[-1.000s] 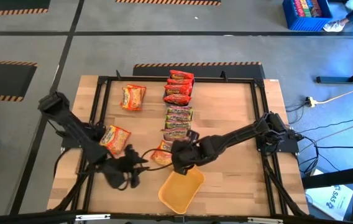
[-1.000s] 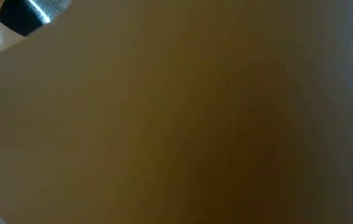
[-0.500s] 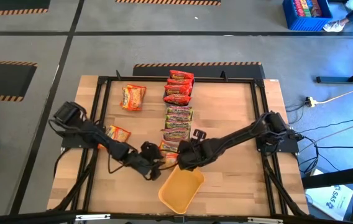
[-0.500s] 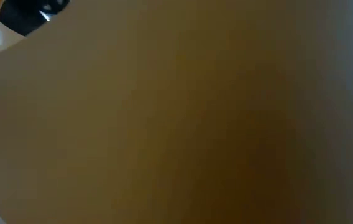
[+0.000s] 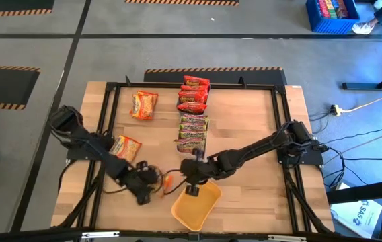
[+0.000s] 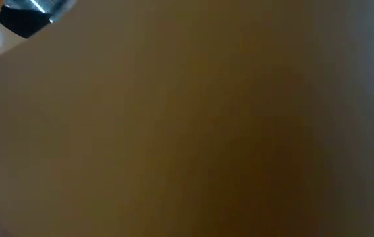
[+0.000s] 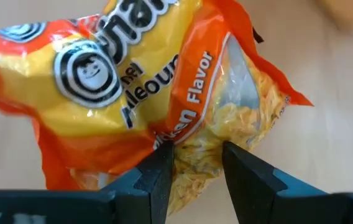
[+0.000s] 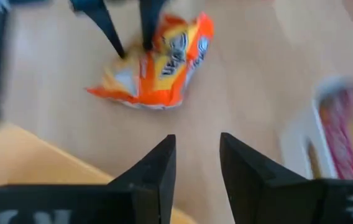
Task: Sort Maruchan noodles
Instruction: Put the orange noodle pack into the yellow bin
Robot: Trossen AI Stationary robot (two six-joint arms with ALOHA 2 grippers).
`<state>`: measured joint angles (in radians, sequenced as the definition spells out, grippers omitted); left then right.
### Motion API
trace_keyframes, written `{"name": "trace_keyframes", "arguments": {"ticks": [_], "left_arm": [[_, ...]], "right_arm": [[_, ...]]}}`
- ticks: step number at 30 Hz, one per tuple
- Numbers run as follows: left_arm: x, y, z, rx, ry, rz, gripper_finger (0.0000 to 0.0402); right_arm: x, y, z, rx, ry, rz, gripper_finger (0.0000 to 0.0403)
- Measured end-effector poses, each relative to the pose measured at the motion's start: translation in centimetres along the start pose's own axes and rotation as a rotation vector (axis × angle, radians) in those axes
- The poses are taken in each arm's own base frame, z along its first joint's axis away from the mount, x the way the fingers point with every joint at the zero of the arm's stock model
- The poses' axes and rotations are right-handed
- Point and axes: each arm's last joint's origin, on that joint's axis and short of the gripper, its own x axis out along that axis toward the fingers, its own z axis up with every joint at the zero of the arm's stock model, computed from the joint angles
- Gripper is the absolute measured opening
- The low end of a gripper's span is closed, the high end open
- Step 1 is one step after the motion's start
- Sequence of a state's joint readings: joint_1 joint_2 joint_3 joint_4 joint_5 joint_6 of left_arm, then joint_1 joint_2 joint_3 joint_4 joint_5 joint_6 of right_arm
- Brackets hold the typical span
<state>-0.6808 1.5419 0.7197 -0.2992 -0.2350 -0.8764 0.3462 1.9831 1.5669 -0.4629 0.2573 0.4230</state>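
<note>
Here left hand (image 7: 195, 163) pinches crinkly orange-yellow packet (image 7: 139, 87).

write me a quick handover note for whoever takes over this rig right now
Left gripper: jaws shut on an orange-yellow packet, near the table's front beside the yellow tray.
Right gripper: jaws open, holding nothing, above the tray's far edge.
Done: red packets and green-and-red packets sit in a column mid-table.
Left: two more orange-yellow packets lie loose, one at far left, one at left; the yellow tray looks empty.
</note>
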Motion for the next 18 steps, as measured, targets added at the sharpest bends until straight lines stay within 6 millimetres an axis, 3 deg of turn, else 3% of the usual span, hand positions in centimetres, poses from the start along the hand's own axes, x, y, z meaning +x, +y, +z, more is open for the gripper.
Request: {"name": "trace_keyframes", "arguments": {"ticks": [5, 10, 13, 18], "left_arm": [[-1.3, -1.5, -3.1, 0.109, 0.059, -0.002, 0.0135], [-2.6, -2.2, -4.1, 0.082, 0.023, -0.028, 0.0135], [-3.7, -2.7, -4.6, 0.071, -0.032, -0.049, 0.0135], [-4.9, -3.4, -5.8, 0.054, -0.101, -0.074, 0.0135]], "right_arm": [[-0.2, 0.8, 2.0, 0.062, -0.199, 0.096, 0.0106], [0.4, 1.1, 3.3, 0.134, -0.312, 0.209, 0.0124], [1.9, 0.8, 3.3, 0.201, -0.300, 0.274, 0.0172], [4.3, 0.7, 3.5, 0.331, -0.268, 0.297, 0.0284]]}}
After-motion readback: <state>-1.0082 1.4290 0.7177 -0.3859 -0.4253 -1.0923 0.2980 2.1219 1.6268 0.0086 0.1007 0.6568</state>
